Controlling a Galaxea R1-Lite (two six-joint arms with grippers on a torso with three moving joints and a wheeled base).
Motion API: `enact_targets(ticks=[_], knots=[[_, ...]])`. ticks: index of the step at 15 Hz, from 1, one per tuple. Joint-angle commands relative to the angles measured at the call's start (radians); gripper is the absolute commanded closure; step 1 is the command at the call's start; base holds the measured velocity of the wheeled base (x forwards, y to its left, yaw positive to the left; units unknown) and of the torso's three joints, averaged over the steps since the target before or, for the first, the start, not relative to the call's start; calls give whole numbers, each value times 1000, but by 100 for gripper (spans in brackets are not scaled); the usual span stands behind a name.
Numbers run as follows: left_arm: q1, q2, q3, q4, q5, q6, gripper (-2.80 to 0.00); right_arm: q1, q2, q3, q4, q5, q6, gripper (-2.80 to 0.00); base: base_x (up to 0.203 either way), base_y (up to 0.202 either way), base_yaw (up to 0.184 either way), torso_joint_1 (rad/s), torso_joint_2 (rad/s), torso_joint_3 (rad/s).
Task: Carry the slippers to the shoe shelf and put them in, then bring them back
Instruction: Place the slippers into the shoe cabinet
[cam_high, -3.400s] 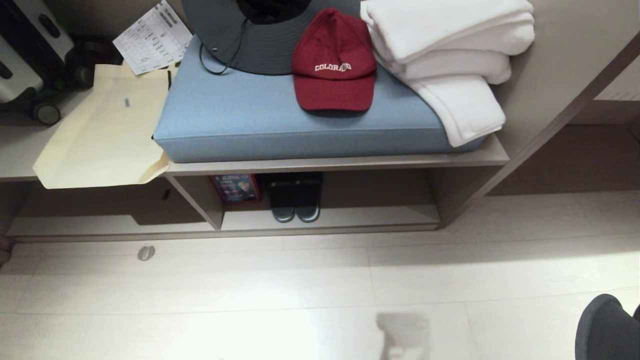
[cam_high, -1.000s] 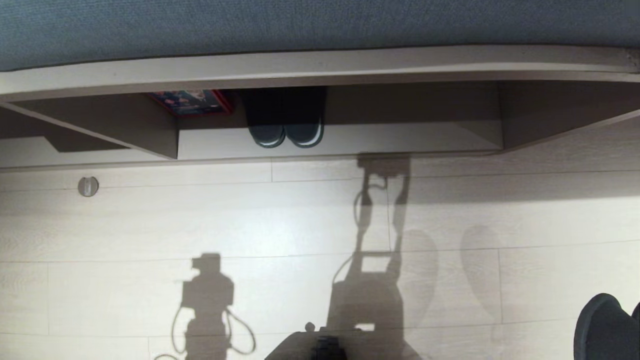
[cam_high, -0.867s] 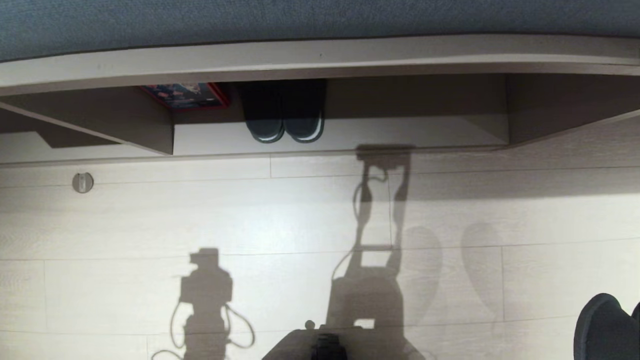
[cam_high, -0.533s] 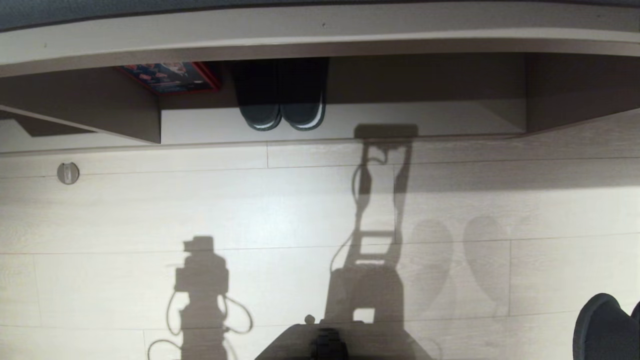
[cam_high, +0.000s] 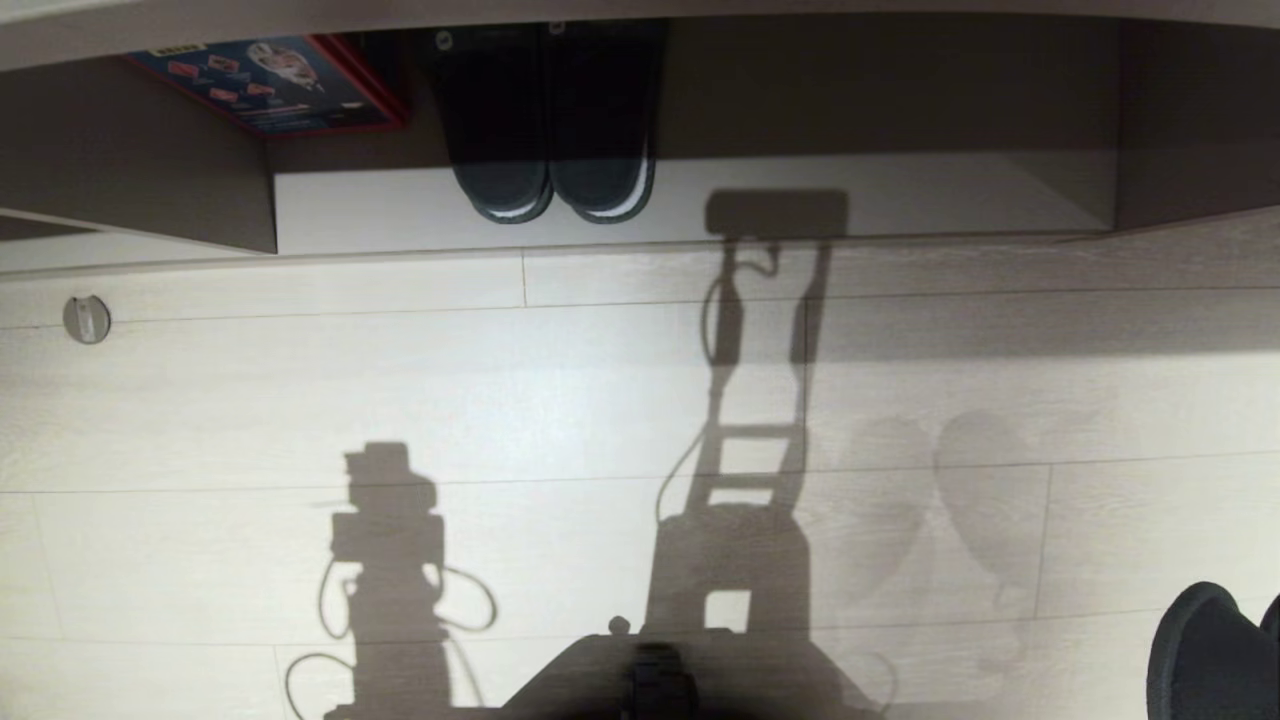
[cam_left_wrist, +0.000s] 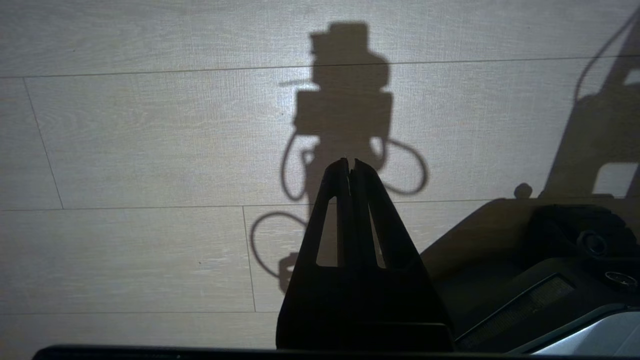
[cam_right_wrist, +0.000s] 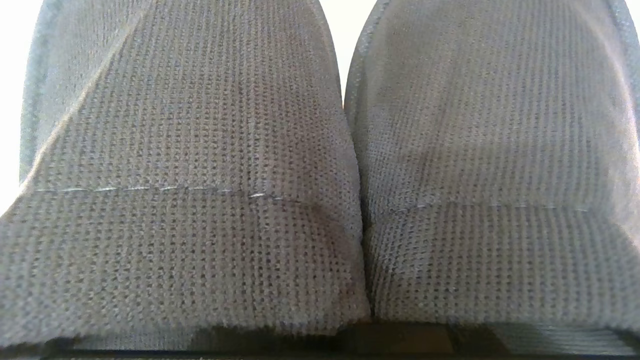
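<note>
Right claw clamped on the dark slate-blue slide slippers (cam_right_wrist: 200, 175), short of the shelf.
Right claw itself unseen; the pair fills its wrist view, toe bands side by side, pinched together so one arm can carry both. Left claw (cam_left_wrist: 350, 167) closed and empty over the pale plank floor (cam_high: 300, 400), parked. Ahead, the low beige wood-grain shoe shelf (cam_high: 900, 215) holds a black pair with whitish sole edges (cam_high: 550, 150) beside a red-edged box (cam_high: 270, 85); bare board to their right looks the likely spot.
</note>
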Motion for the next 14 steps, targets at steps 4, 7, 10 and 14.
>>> enact_targets(ticks=[4,7,10,14], knots=[[0,1,0,0,0,1,0,1,190,-187,-34,58,20,0,0,0,0,2,0,-19],[0,1,0,0,0,1,0,6,501,-349,-128,81,22,0,0,0,0,0,0,0],[0,1,0,-2,0,1,0,13,846,-471,-306,108,6,0,0,0,0,0,0,0],[0,1,0,-2,0,1,0,61,1079,-545,-495,129,-34,0,0,0,0,0,0,0]])
